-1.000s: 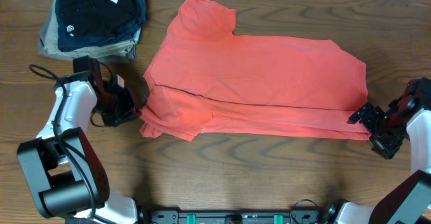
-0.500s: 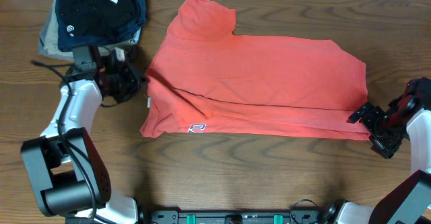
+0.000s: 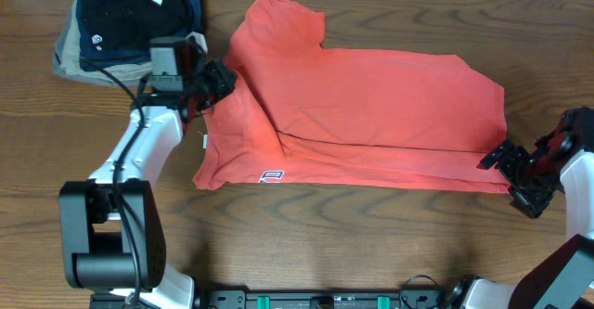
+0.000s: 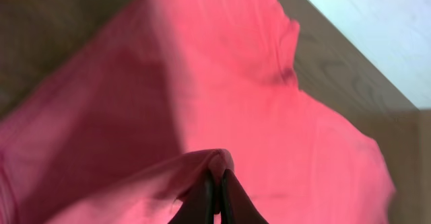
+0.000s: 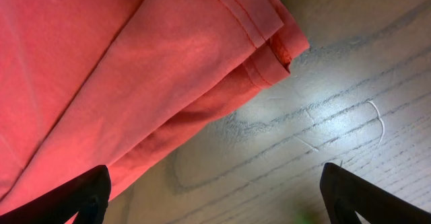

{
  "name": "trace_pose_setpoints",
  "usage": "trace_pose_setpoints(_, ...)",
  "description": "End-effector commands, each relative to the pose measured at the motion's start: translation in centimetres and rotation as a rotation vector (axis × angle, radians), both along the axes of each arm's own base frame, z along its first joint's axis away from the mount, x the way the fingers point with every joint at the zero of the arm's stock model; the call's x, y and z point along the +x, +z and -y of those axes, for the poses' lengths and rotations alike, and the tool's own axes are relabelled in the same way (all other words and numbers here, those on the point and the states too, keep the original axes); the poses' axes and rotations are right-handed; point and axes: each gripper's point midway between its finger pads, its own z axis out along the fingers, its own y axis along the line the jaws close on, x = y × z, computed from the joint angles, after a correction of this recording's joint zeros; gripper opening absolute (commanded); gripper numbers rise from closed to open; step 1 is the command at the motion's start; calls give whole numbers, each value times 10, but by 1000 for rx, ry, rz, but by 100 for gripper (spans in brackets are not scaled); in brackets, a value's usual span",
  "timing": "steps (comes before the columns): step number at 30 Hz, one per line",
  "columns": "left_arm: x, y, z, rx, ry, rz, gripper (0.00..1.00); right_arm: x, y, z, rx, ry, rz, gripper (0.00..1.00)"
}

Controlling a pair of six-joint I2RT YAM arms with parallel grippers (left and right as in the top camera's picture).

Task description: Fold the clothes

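The clothes, a coral-red T-shirt (image 3: 371,105), lie flat across the table, folded lengthwise with a doubled lower edge. My left gripper (image 3: 220,79) sits at the shirt's upper left, shut on a pinched fold of the red fabric (image 4: 202,160). The left wrist view shows its gripper (image 4: 217,178) with dark fingers pressed together and cloth draped over them. My right gripper (image 3: 506,177) rests at the shirt's lower right corner, open. Bare wood lies between its fingers (image 5: 87,194), and the stitched hem corner (image 5: 269,42) is just ahead of them.
A stack of folded navy and khaki garments (image 3: 130,21) sits at the back left corner, close to the left arm. A small label (image 3: 271,175) shows on the shirt's lower left edge. Brown wooden table (image 3: 371,244) runs along the front.
My left gripper has travelled from the shirt's lower left up and right toward its upper left, dragging the held fabric with it and uncovering the small label. The right arm has stayed still.
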Motion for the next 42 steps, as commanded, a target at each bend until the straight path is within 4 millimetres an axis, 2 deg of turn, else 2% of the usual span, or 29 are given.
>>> trace_pose_setpoints(1,17,7,-19,111,130,55,6,-3,-4,-5,9,23,-7,97)
trace_pose_setpoints(5,27,14,-28,170,192,107,7,-6,-8,-7,15,23,-19,97)
trace_pose_setpoints(7,28,15,-30,179,202,112,45,-8,-9,-8,18,23,-25,97)
trace_pose_setpoints(8,28,15,-30,179,202,111,71,-9,-9,-8,19,23,-26,97)
trace_pose_setpoints(9,27,14,-29,178,198,106,91,-9,-10,-8,19,23,-26,97)
trace_pose_setpoints(10,25,13,-29,176,194,99,98,-9,-10,-9,19,23,-27,98)
trace_pose_setpoints(16,14,5,-15,134,123,45,98,-10,-10,-9,21,31,-29,98)
trace_pose_setpoints(19,-2,1,2,66,43,-17,98,-10,-10,-9,21,39,-30,98)
trace_pose_setpoints(22,-31,-14,12,22,-11,-153,98,-10,-10,-9,20,39,-28,98)
trace_pose_setpoints(27,-92,-52,26,28,-62,-450,98,-6,-10,-8,16,38,-14,98)
trace_pose_setpoints(29,-105,-58,36,40,-93,-499,98,-5,-9,-7,14,38,-10,98)
trace_pose_setpoints(32,-109,-60,52,55,-144,-491,98,-6,-9,-8,15,38,-12,98)
trace_pose_setpoints(35,-105,-61,66,76,-175,-453,98,-8,-10,-9,19,39,-20,98)
trace_pose_setpoints(36,-102,-63,69,87,-177,-443,99,-8,-10,-9,20,39,-22,98)
trace_pose_setpoints(39,-97,-72,69,102,-156,-444,92,-10,-10,-10,22,50,-26,98)
trace_pose_setpoints(42,-94,-79,66,99,-144,-452,92,-10,-10,-10,23,50,-28,98)
